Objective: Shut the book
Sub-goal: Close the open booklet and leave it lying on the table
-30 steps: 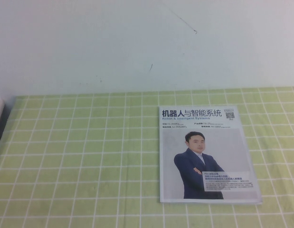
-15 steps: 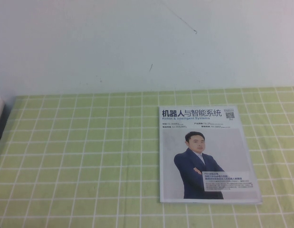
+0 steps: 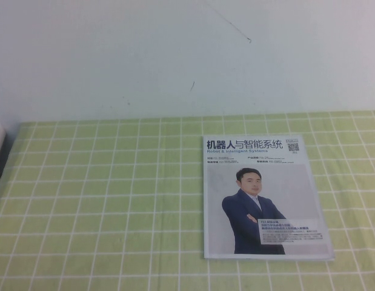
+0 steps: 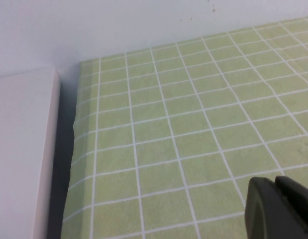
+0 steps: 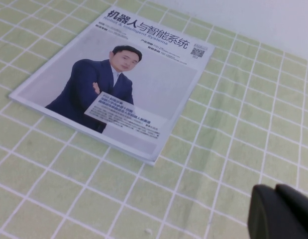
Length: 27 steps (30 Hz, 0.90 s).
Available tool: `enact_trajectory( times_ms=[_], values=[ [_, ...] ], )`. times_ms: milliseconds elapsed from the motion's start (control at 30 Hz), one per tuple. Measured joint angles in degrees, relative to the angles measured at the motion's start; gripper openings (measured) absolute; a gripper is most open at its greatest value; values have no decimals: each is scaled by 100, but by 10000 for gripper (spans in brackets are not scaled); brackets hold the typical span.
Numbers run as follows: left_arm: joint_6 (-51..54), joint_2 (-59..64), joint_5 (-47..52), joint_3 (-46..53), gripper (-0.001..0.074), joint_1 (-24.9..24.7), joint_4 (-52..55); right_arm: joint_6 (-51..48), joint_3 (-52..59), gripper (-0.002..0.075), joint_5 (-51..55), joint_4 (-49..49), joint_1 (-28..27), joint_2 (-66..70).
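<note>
A magazine [image 3: 260, 197] lies flat and closed on the green checked cloth [image 3: 102, 200], right of centre, its cover showing a man in a dark suit under Chinese title text. The right wrist view also has the magazine [image 5: 119, 79], lying some way off from my right gripper [image 5: 276, 189], whose black fingers are pressed together with nothing between them. My left gripper [image 4: 277, 180] hovers over bare cloth far from the magazine, fingers together and holding nothing. Neither gripper appears in the high view.
A white wall [image 3: 175, 54] rises behind the table. A white box-like block [image 4: 22, 149] stands at the cloth's left edge beside my left gripper. Bare green cloth [image 5: 233, 124] lies around the magazine on all sides.
</note>
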Motion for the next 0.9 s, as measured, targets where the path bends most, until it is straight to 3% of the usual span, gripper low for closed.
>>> enact_trajectory(
  times_ms=[900],
  values=[
    [-751, -13, 61, -17, -4, -5, 140, 0, 0, -1, 0, 12, 0, 0]
  ],
)
